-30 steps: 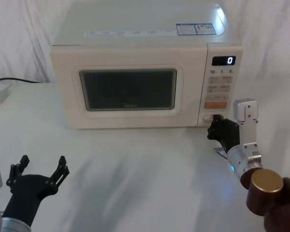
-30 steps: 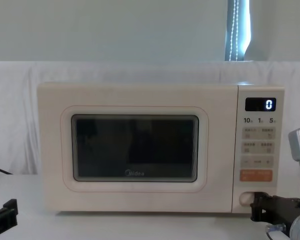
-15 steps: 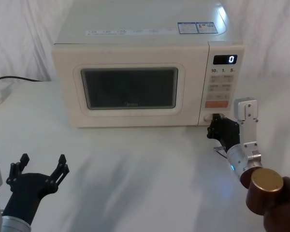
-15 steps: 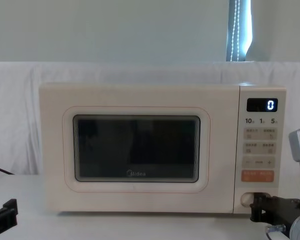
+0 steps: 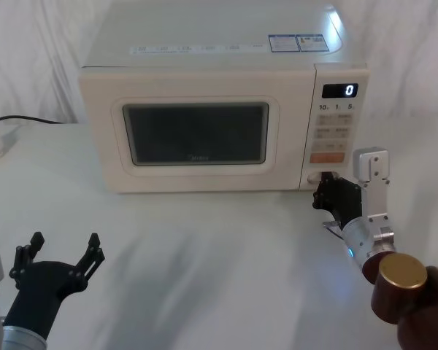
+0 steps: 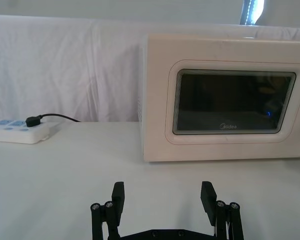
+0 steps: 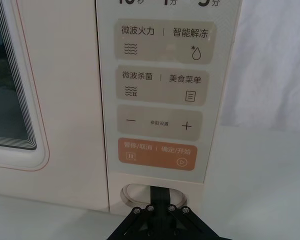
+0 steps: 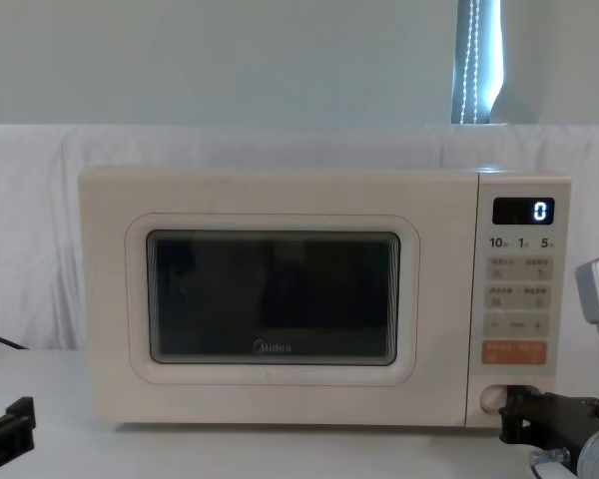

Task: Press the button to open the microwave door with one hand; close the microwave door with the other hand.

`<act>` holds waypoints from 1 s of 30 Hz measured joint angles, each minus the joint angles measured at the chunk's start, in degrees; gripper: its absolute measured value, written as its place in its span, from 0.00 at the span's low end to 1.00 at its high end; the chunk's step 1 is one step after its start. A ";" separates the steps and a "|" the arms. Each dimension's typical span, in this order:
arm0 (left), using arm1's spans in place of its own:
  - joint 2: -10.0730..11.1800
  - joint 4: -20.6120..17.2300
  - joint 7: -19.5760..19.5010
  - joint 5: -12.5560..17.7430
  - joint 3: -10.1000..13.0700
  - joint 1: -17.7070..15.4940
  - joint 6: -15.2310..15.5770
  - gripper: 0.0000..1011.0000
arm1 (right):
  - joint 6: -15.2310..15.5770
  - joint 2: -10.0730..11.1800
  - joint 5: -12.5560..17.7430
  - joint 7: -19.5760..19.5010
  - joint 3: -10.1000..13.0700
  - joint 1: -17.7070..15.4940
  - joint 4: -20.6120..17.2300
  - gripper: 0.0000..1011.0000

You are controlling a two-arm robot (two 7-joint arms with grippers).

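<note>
Table [image 5: 226, 255]: white surface, carries the microwave.

Microwave door [image 5: 195, 131]: shut, flush w/ the cabinet front. Dark window at centre, "Midea" logo under it. In head view it fills the 12 o'clock area, left of the control panel [image 5: 336, 127]. Display reads "0".

Right arm: comes in from 4–5 o'clock in head view. Right gripper [image 5: 327, 188] sits at the panel's lower end. Fingers closed together into one black tip, holding nothing. In right wrist view the tip [image 7: 159, 196] meets the button [image 7: 135, 192] at the middle of its pill-shaped recess, directly below the orange key [image 7: 157, 153].

Left arm: parked at 7–8 o'clock in head view, low over the table, well apart from the microwave. Left gripper [image 5: 62, 259] faces the door; fingers [image 6: 118, 196] spread wide, nothing between them.

Power strip [image 6: 20, 132]: at 9 o'clock of the microwave, black plug inserted.
</note>
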 joint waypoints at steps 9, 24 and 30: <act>0.00 0.00 0.00 0.00 0.00 0.00 0.00 0.99 | 0.01 -0.17 -0.38 -0.46 0.05 0.20 0.32 0.00; 0.00 0.00 0.00 0.00 0.00 0.00 0.00 0.99 | -0.53 -0.37 -0.87 -1.03 0.18 1.22 1.81 0.00; 0.00 0.00 0.00 0.00 0.00 0.00 0.00 0.99 | -0.67 -0.45 -1.08 -1.28 0.27 1.39 2.16 0.00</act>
